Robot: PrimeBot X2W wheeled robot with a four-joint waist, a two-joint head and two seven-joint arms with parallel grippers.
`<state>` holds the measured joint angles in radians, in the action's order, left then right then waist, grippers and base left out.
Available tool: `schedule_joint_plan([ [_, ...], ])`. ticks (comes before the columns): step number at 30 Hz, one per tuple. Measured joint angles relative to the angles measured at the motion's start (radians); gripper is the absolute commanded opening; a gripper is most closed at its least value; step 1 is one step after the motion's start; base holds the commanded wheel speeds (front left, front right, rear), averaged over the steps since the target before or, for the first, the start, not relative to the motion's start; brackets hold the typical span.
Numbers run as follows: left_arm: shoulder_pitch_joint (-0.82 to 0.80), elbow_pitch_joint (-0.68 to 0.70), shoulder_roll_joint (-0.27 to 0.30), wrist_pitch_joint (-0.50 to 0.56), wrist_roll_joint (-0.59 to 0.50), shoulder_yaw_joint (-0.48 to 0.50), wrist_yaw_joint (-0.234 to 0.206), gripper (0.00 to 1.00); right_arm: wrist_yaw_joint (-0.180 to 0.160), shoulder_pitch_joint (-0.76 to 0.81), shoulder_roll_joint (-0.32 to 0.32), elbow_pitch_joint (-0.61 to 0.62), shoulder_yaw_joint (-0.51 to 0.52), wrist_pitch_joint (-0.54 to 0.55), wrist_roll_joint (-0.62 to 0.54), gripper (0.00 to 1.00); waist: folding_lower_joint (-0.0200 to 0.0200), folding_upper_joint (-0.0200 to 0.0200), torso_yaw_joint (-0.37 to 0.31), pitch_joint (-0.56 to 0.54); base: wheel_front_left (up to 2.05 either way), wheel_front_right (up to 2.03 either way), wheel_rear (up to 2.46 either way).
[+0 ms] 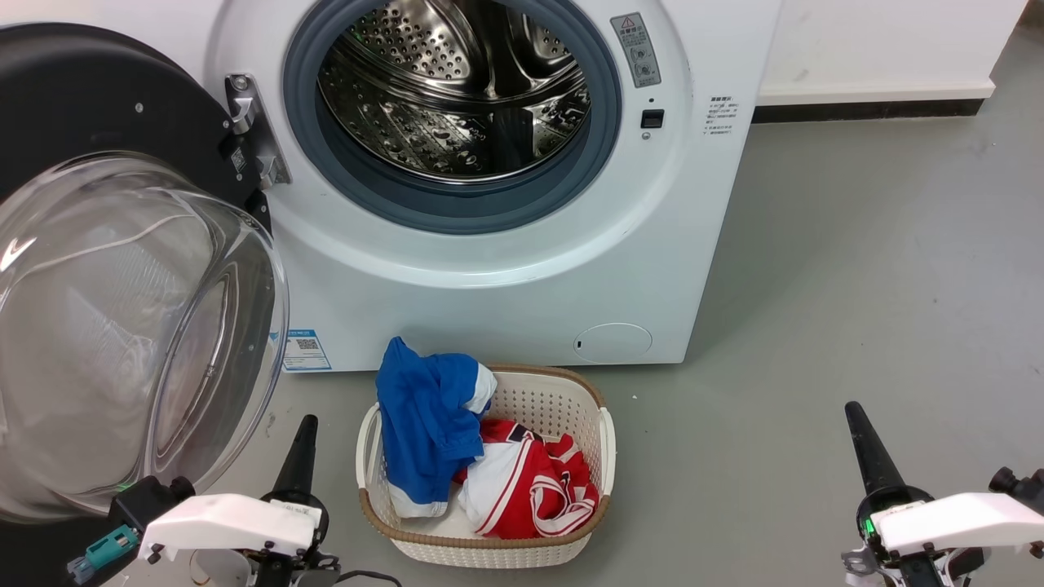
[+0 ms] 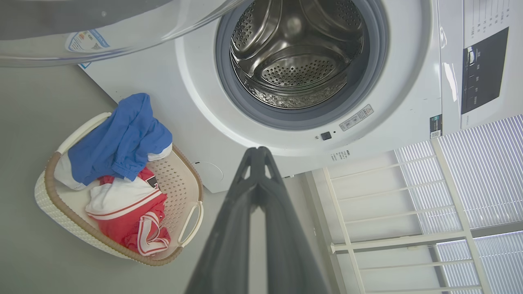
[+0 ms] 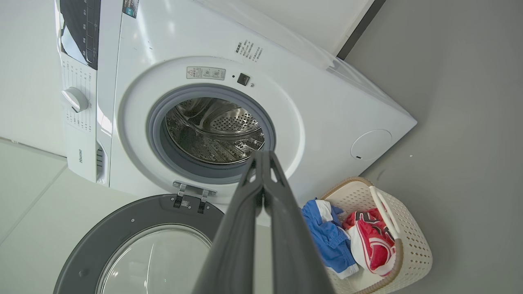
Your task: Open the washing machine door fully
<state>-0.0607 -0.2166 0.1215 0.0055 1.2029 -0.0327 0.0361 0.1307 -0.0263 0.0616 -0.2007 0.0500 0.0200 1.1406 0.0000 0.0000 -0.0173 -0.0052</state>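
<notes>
Judging the washing machine door (image 1: pixel 122 244) swung wide, I should hold my left gripper (image 1: pixel 307 424) and right gripper (image 1: pixel 855 412), jaws pinched together empty, clear of it.

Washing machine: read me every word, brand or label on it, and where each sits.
"Hisense": on the washing machine, panel strip near the dial.
Grey warning sticker high on the front: too small to read.
Blue label low on the front: too small to read.
</notes>
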Motion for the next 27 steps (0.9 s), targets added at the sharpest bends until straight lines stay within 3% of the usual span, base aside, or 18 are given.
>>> schedule_joint_plan([
  [27, -0.023, -0.014, -0.034, 0.053, 0.222, 0.072, 0.050, 0.00, 0.000, -0.038, 0.000, -0.024, 0.026, 0.043, 0.258, 0.00, 0.0000, 0.0000, 0.008, 0.004, 0.00, 0.00, 0.00],
])
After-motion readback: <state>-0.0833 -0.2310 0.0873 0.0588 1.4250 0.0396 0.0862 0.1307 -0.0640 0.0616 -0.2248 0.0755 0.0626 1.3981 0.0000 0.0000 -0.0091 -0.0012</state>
